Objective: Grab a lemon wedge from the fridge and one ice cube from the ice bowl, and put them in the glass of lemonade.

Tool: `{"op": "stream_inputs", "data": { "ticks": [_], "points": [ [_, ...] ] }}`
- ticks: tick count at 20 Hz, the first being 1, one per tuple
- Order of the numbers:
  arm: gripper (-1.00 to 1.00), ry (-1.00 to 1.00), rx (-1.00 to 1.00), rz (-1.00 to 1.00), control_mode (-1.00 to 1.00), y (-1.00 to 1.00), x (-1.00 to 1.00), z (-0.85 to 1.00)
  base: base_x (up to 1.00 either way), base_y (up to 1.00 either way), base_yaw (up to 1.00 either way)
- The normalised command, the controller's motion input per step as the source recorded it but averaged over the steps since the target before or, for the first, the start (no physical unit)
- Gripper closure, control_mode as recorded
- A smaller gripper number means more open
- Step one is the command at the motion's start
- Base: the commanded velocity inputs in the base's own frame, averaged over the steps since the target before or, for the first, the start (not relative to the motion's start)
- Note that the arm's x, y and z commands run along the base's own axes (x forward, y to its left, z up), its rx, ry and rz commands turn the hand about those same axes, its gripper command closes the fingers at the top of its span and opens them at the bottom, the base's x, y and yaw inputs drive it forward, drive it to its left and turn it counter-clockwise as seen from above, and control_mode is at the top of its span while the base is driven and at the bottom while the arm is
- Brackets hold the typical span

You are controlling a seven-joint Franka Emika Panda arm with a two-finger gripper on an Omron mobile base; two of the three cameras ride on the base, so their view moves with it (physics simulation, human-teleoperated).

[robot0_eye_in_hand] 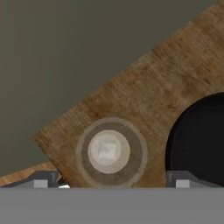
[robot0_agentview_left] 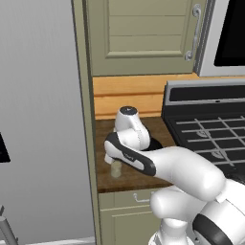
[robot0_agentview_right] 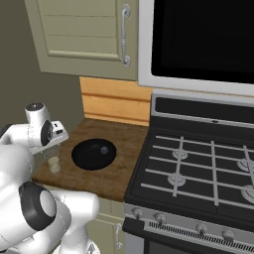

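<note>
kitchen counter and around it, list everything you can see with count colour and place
glass of lemonade: 1, clear, pale drink, left end of counter
ice bowl: 1, black, counter, right of glass
counter: 1, brown wood, between fridge and stove
fridge: 1, grey, left of counter
stove: 1, black, right of counter
microwave: 1, black door, above stove
wall cabinet: 1, beige, above counter
gripper: 1, dark tips, open, above glass

Counter (robot0_eye_in_hand: 144, 92): rough-grained brown wood, matt; bowl (robot0_agentview_right: 94, 154): smooth black, slight gloss; glass (robot0_eye_in_hand: 109, 151): clear; stove (robot0_agentview_right: 198, 173): glossy black, metal grates.
</note>
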Motion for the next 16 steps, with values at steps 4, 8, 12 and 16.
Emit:
{"op": "stream_inputs", "data": {
  "ticks": [4, 8, 12, 16],
  "points": [
    [-1.0, 0.0, 0.01, -0.03, -1.0, -0.31, -0.12, 0.0, 0.0, 0.0, 0.0],
    [-1.0, 0.0, 0.01, -0.04, -1.0, -0.4, 0.0, 0.01, 0.0, 0.0, 0.0],
    [-1.0, 0.0, 0.12, -0.08, -1.0, -0.73, -0.04, 0.01, 0.0, 0.0, 0.0],
    [-1.0, 0.0, 0.03, -0.35, -1.0, -0.74, -0.11, 0.12, 0.0, 0.0, 0.0]
  ]
}}
